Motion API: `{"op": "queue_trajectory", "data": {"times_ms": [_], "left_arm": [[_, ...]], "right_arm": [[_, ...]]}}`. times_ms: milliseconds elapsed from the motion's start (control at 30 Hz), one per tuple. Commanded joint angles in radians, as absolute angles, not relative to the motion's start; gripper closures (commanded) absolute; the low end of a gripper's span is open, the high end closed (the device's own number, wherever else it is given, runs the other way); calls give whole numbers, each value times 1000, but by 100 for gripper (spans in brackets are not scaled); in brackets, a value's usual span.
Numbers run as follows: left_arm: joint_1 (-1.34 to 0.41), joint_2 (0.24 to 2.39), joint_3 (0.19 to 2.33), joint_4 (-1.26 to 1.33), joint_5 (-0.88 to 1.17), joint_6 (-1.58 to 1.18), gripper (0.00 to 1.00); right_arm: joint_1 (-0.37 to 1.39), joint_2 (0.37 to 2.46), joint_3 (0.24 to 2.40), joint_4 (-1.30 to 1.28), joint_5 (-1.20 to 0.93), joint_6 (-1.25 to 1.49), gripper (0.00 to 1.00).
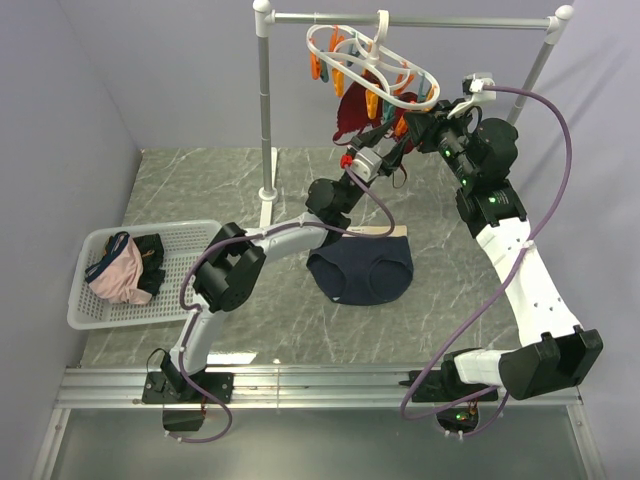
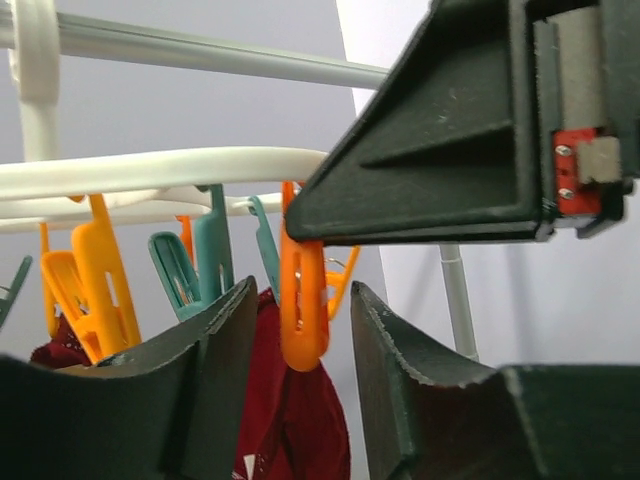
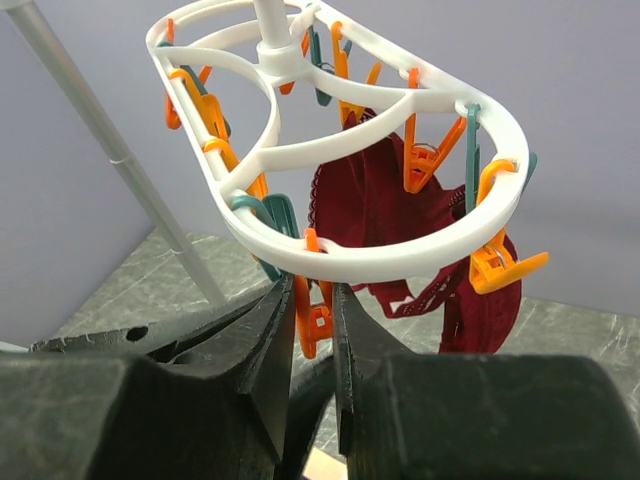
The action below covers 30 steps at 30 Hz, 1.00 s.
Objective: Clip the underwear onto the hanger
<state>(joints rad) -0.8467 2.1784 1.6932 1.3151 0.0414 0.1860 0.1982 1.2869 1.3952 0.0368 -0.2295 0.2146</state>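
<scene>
Navy-blue fabric underwear (image 1: 360,270) lies flat on the grey marble-pattern counter (image 1: 200,190), about centre of the top view, pale beige band along its 12 o'clock edge; neither claw touches it. White plastic oval ring hanger (image 1: 365,55) hangs by its hook from the grey metal rail (image 1: 450,20) at 12 o'clock, orange and teal clips dangling all round. Maroon-red lace garment (image 3: 370,205) is clipped on and hangs below the ring. Both arms reach up to the hanger's 5 o'clock end. Right claw (image 3: 310,290) is narrow, fingers pinched on one orange plastic clip (image 3: 318,330) under the ring's near rim. Left claw (image 2: 303,290) is roughly half open, straddling the lower end of an orange clip with a gap on each side, no grip; a right claw finger sits against that clip's upper part, so it looks like the same clip. White plastic mesh basket (image 1: 76,300) at 9 o'clock holds a pink garment (image 1: 120,280) plus dark ones.
</scene>
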Motion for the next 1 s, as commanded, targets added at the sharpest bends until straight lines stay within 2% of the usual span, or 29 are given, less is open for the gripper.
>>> {"op": "queue_trajectory", "data": {"times_ms": [0, 300, 533, 667, 967], "left_arm": [[-838, 2183, 1749, 1460, 58, 163, 53], [-831, 2187, 1784, 1434, 98, 134, 70], [-825, 2189, 1781, 1410, 110, 123, 67], [-825, 2186, 1776, 1394, 109, 118, 62], [-819, 2181, 1767, 1355, 98, 92, 60]], "right_arm": [[192, 1250, 1405, 54, -241, 212, 100], [193, 1252, 1402, 54, -271, 227, 100], [193, 1249, 1402, 58, -268, 233, 100], [192, 1253, 1405, 61, -267, 236, 100], [192, 1253, 1402, 71, -264, 242, 100]]}}
